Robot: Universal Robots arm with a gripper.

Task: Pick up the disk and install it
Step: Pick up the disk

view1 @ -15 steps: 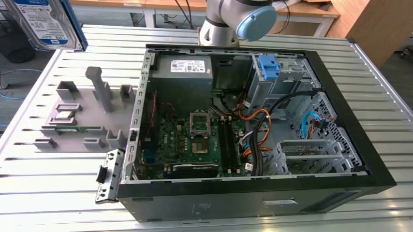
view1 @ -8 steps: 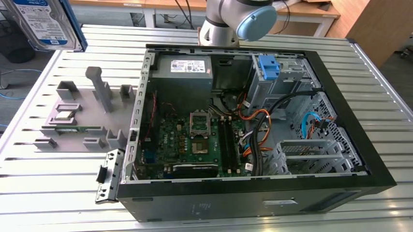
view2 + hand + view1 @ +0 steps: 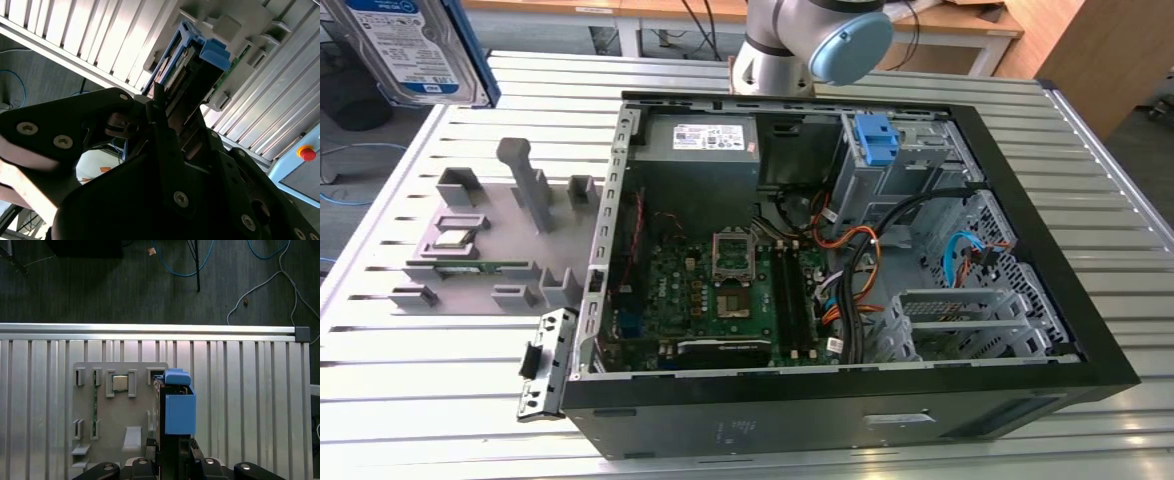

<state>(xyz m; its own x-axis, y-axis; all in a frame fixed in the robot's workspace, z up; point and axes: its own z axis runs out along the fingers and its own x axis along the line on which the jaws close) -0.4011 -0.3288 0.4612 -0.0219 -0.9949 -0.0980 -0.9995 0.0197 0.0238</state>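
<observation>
The disk (image 3: 414, 50), a silver drive with a white-and-blue label in a blue bracket, hangs in the air at the exterior view's far left, above the slatted table. In the first wrist view the disk (image 3: 177, 410) appears edge-on over the edge of the grey parts holder (image 3: 120, 410). My gripper (image 3: 170, 447) is shut on it, one finger on each flat side. The second wrist view shows the disk (image 3: 192, 65) sticking out beyond the black fingers (image 3: 160, 130).
The open computer case (image 3: 1067, 300) lies on the table at the exterior view's right, with a lone blue bracket (image 3: 874, 140) in its drive cage, a grey power supply (image 3: 698, 140) and the motherboard (image 3: 720, 290). The grey holder (image 3: 467, 250) holds small parts. The arm's joint (image 3: 807, 40) stands behind the case.
</observation>
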